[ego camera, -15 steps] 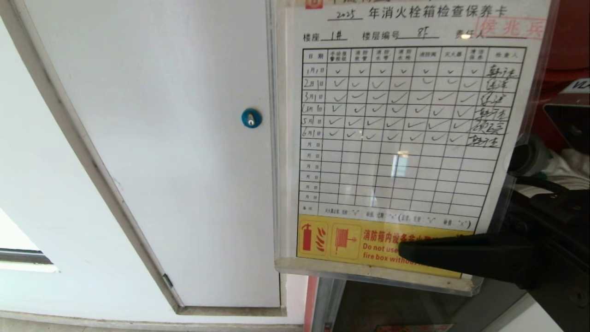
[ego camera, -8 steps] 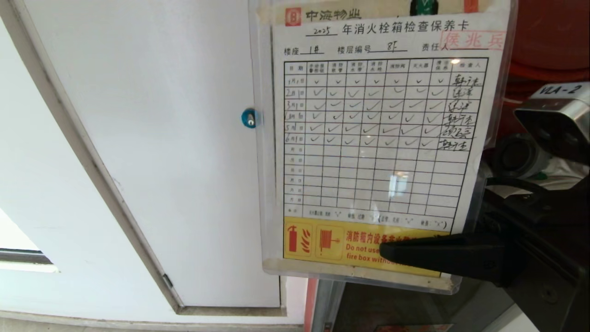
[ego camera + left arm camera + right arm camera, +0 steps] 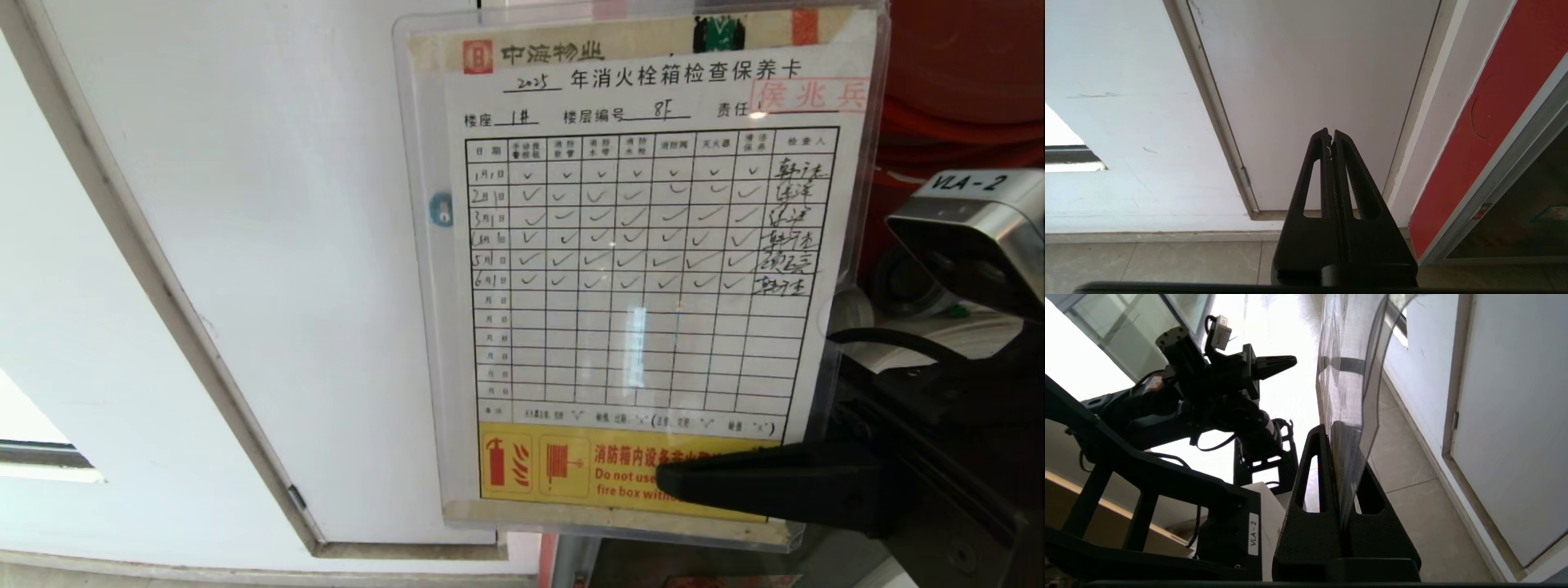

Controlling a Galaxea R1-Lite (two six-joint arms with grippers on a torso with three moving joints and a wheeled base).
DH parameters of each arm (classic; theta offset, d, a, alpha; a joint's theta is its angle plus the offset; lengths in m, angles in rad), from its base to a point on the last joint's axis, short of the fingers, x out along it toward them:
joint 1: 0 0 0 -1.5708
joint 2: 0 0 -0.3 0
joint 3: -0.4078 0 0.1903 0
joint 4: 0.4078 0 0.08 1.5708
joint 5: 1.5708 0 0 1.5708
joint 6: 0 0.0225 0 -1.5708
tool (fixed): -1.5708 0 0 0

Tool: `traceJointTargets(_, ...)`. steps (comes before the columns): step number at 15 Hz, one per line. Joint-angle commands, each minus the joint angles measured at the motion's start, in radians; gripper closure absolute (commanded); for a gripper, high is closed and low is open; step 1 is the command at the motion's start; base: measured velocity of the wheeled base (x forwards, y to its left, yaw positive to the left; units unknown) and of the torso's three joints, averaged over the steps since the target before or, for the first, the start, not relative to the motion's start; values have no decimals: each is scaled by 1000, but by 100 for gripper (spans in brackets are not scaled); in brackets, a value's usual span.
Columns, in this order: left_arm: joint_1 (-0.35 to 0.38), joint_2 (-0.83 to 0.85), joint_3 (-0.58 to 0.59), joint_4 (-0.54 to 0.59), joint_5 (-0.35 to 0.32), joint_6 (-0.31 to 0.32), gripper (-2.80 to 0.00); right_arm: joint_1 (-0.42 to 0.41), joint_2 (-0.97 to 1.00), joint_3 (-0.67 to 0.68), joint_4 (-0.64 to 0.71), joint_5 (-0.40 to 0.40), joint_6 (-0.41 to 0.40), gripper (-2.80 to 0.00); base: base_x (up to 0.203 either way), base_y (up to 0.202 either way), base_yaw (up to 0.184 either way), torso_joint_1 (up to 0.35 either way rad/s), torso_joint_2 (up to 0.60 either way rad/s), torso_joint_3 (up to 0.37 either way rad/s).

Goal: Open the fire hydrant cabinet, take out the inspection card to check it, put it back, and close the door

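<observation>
A plain white panel door (image 3: 269, 245) set in a grey frame (image 3: 155, 278) fills the left of the scene, its blue round lock (image 3: 440, 209) near the right edge. Beige floor tiles (image 3: 1159, 261) run along the wall's base, nearer the viewer.

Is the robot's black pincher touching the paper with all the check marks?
Touching. In the right wrist view the right gripper is shut on the bottom edge of the inspection card; the head view shows a black finger lying across its yellow strip.
</observation>
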Motion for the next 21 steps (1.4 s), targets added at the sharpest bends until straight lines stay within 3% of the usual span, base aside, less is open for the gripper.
traceJointTargets(1, 0, 1, 0, 0, 0, 0, 0, 21, -1, -1, -2, 3, 2, 0, 0, 0, 0, 0, 0, 0)
traceJointTargets(21, 0, 1, 0, 1, 0, 0, 0, 35, -18, 23, 6, 6, 19, 0, 0, 0, 0, 0, 0, 0)
